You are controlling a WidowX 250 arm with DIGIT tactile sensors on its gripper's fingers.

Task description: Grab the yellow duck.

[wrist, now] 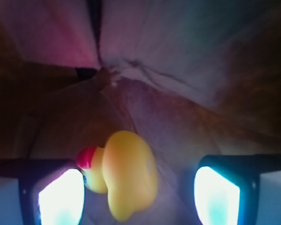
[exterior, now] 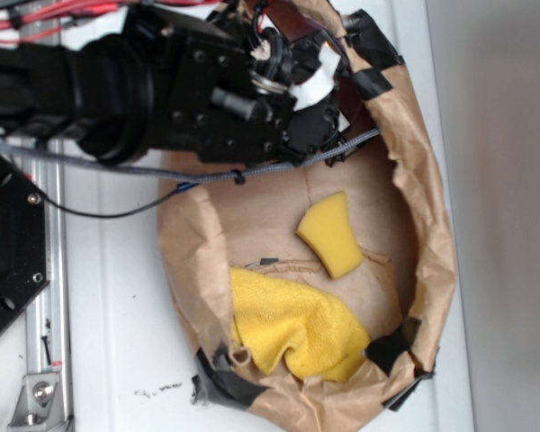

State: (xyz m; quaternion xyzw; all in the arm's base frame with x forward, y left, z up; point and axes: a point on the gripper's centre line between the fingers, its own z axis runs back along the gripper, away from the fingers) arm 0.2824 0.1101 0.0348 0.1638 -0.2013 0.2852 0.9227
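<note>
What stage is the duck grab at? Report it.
Done: the gripper is inside the paper bag, open, with the yellow duck between its fingers. In hand: lining up, since the duck sits nearer the left finger. Left: closing and lifting. The sponge and cloth lie untouched.

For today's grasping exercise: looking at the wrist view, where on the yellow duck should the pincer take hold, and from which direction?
Grip the yellow duck across its rounded body, the widest and smoothest part, rather than the small head or red beak. It lies between the open pincer fingers, nearer the left one, so coming straight down from above, shifted slightly toward the duck, should centre it before closing.
</note>
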